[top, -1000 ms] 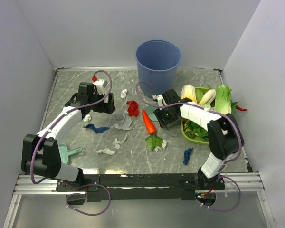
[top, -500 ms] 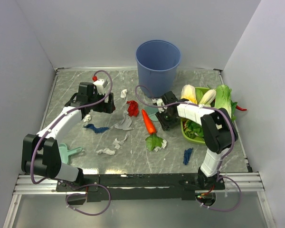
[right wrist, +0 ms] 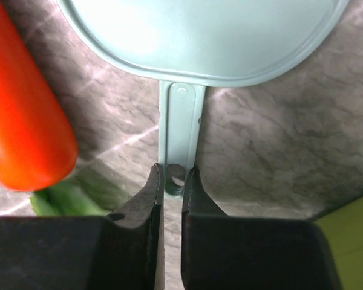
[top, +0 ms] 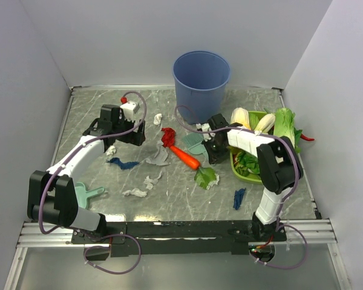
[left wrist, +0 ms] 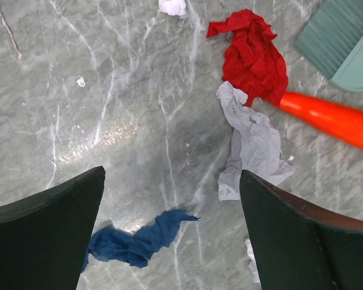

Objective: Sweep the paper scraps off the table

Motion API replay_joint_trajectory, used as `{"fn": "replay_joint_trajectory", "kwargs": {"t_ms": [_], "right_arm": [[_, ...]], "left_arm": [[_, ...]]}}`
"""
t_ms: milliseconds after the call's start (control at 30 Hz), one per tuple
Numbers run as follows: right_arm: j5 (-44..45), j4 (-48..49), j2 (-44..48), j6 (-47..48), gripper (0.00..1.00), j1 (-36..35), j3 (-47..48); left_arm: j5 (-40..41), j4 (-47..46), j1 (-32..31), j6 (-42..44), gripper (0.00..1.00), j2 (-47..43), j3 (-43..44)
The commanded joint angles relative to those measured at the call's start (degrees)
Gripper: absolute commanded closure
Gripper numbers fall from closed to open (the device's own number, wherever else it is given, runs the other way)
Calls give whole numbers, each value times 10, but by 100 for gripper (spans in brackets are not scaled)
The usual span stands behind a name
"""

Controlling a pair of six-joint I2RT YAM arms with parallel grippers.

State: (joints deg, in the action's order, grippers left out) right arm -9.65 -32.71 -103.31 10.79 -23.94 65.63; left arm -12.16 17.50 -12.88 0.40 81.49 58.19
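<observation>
Paper scraps lie across the table (top: 85, 115): a red one (top: 167, 138) (left wrist: 254, 57), a grey one (top: 158, 158) (left wrist: 251, 145), a dark blue one (top: 122, 163) (left wrist: 139, 238), another blue one (top: 239, 197) and white bits (top: 135, 193). My left gripper (top: 133, 134) (left wrist: 172, 175) hovers open above the blue and grey scraps, holding nothing. My right gripper (top: 210, 148) (right wrist: 174, 172) is shut on the thin handle (right wrist: 180, 130) of a teal plastic sweeping tool (top: 193, 140) (left wrist: 342, 42) lying flat on the table.
An orange carrot (top: 186, 156) (right wrist: 21, 121) lies diagonally beside the teal tool, its leaves (top: 207, 176) toward the front. A blue bin (top: 201, 84) stands at the back. A green tray (top: 245, 172) of vegetables sits right. A second teal tool (top: 86, 193) lies by the left arm's base.
My right gripper has closed on the teal tool's handle. The carrot has swung from upright to diagonal, its leaves shifting right. The left arm has barely moved.
</observation>
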Motion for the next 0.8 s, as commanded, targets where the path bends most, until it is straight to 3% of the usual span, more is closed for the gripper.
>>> {"fn": "replay_joint_trajectory", "kwargs": {"t_ms": [0,200,400,600,767], "right_arm": [[-26,-35,79,10,100,12,21],[-79,-102,157,25,100,7,26],[-120,-124,219,51,100,-2,34],[-258,-206,203,121,100,-2,141],[-305,-246,173,148,100,-6,179]], "left_arm": [[-22,2,-17,61,4,-22,14],[-86,14,-66,162,1,-57,18],[-119,-79,-136,288,3,-162,-51],[-100,-170,-216,448,3,-237,-132],[-130,-209,-220,578,3,-238,-155]]}}
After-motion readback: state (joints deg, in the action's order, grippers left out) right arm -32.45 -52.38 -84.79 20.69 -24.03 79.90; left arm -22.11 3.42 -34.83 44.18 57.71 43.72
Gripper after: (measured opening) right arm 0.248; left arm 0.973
